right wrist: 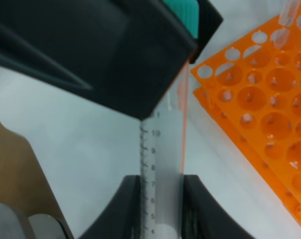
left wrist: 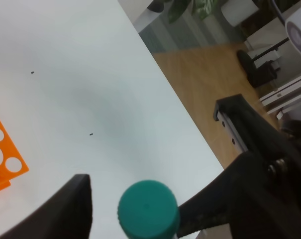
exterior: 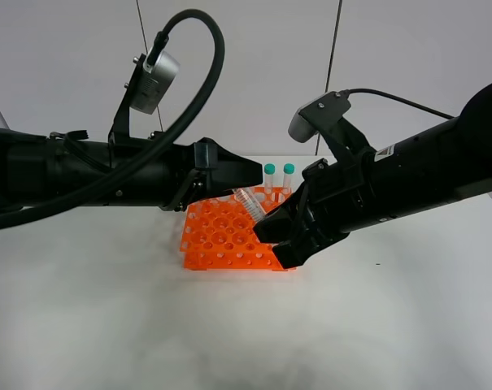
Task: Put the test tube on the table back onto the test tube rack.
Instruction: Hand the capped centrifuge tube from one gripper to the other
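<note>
The test tube [exterior: 248,201] hangs tilted over the back of the orange test tube rack [exterior: 221,237], between my two grippers. My right gripper [exterior: 267,224] is shut on its clear lower body; the right wrist view shows the tube [right wrist: 162,164] pinched between both fingers [right wrist: 130,209]. My left gripper [exterior: 258,174] sits at the tube's capped end. In the left wrist view the teal cap [left wrist: 148,209] lies between its jaws with a gap on one side, so the gripper looks open. The white table [exterior: 229,333] lies below.
Two teal-capped tubes [exterior: 269,175] [exterior: 289,173] stand upright in the rack's back row. Many rack holes [right wrist: 269,99] are empty. The rack's corner [left wrist: 1,149] shows in the left wrist view, with the table edge and wooden floor [left wrist: 205,74] beyond it.
</note>
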`<state>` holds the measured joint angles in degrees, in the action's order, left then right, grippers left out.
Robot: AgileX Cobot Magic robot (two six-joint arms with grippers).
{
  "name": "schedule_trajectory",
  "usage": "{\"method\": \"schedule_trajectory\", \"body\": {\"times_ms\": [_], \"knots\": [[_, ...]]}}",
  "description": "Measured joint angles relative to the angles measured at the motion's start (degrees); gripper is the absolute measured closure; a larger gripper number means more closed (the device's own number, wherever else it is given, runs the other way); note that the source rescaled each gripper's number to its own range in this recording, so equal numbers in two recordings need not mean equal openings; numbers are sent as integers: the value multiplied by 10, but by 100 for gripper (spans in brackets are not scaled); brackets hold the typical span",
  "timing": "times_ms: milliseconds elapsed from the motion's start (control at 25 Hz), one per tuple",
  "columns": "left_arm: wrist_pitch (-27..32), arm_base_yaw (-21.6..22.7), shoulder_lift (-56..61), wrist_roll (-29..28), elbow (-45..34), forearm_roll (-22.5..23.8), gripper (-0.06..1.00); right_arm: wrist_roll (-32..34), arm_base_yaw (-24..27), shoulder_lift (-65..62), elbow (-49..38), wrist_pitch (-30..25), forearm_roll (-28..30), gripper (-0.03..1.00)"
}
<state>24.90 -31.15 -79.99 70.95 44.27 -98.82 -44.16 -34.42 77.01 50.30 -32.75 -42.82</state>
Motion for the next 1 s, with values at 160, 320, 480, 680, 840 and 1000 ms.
{"method": "schedule_trajectory", "body": {"times_ms": [160,320,480,680,840,1000], "knots": [[0,0,0,0,0,0,51,0,0,0,0,0,0,96],[-5,0,0,-1,0,0,94,0,0,0,0,1,0,96],[-5,0,0,-2,0,0,94,0,0,0,0,1,0,96],[-5,0,0,-2,0,0,94,1,0,0,0,5,0,78],[-5,0,0,-2,0,-1,94,2,0,0,0,11,0,12],[-5,0,0,-2,0,-1,94,50,0,-21,0,-38,16,-2]]}}
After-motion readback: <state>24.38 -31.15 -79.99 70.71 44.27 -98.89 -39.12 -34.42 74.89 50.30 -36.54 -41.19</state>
